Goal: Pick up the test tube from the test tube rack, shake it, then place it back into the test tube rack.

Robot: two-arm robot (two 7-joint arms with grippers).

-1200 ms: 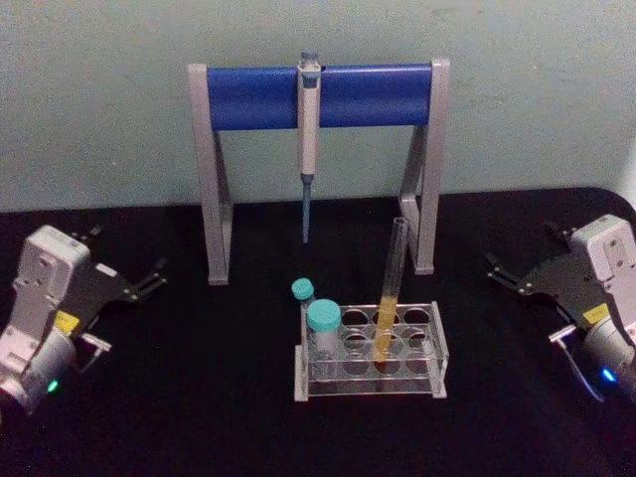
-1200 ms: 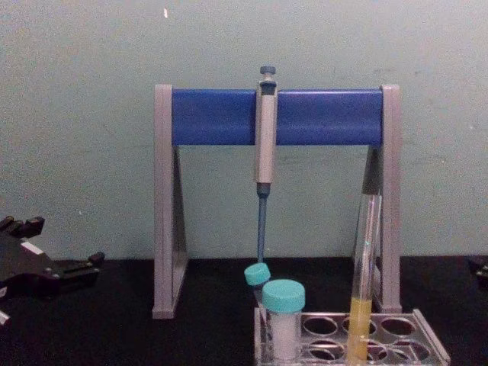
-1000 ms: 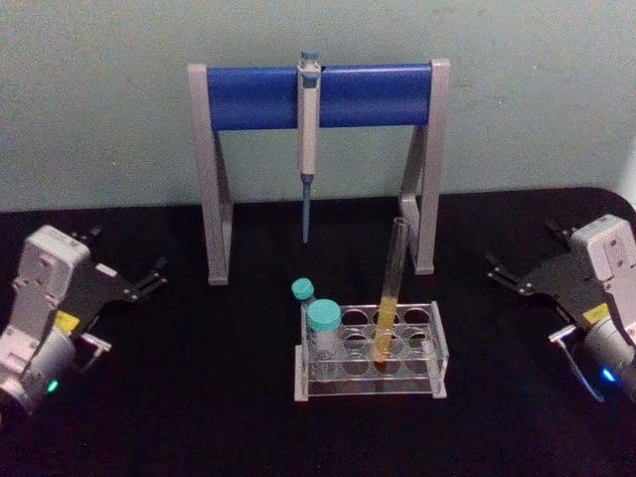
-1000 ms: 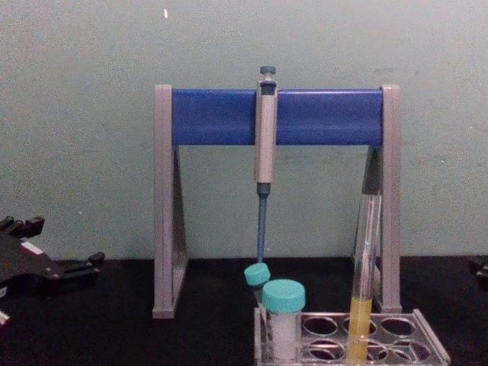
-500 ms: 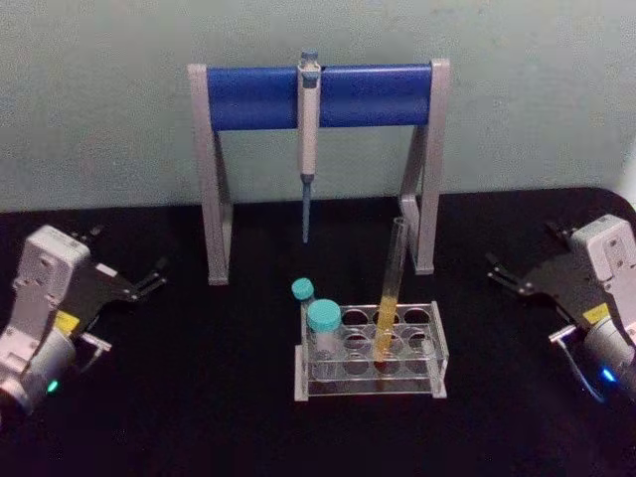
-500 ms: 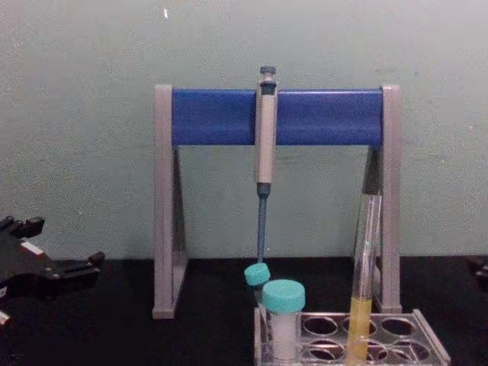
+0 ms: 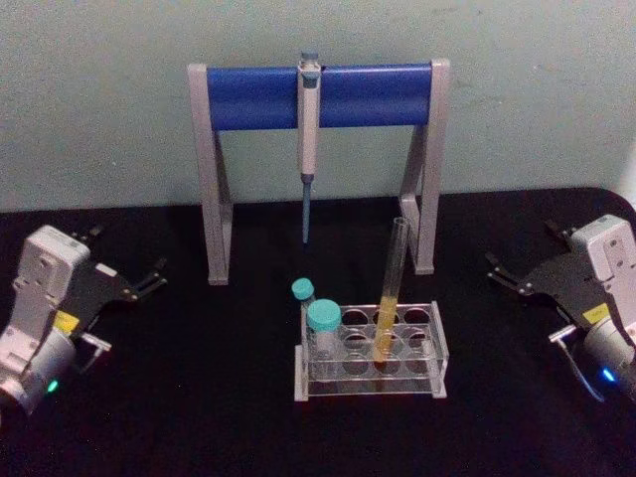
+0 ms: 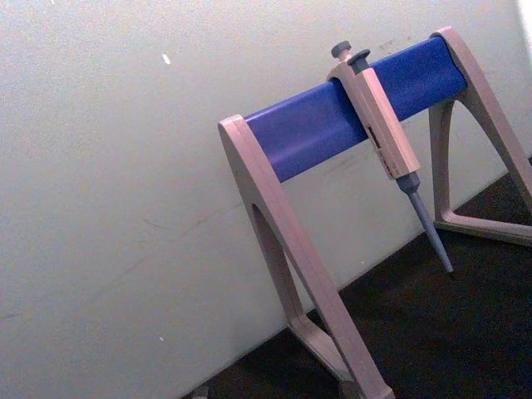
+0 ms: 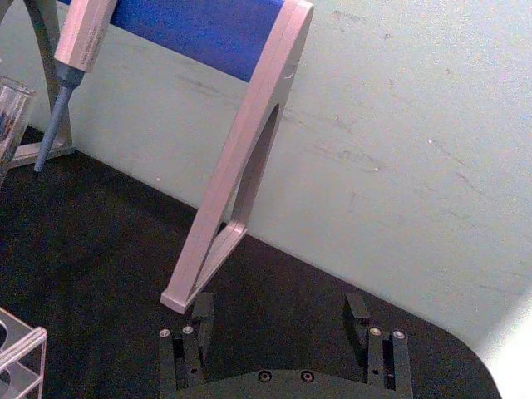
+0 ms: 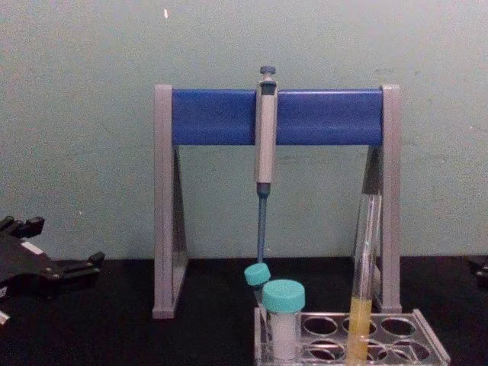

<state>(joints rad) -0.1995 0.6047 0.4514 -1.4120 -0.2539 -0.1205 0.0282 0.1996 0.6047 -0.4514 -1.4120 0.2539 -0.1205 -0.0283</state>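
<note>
The test tube is long, clear and holds yellow-orange liquid low down. It stands slightly tilted in the clear test tube rack at the table's centre front. The chest view shows the test tube upright in the rack. My left gripper rests open far to the left of the rack, holding nothing; it appears as the left gripper in the chest view. My right gripper rests open far to the right, also empty. The right wrist view shows the right gripper with its fingers wide apart.
Two teal-capped vials stand in the rack's left end. Behind the rack stands a grey-and-blue pipette stand with a pipette hanging from it. The black table has free room on both sides of the rack.
</note>
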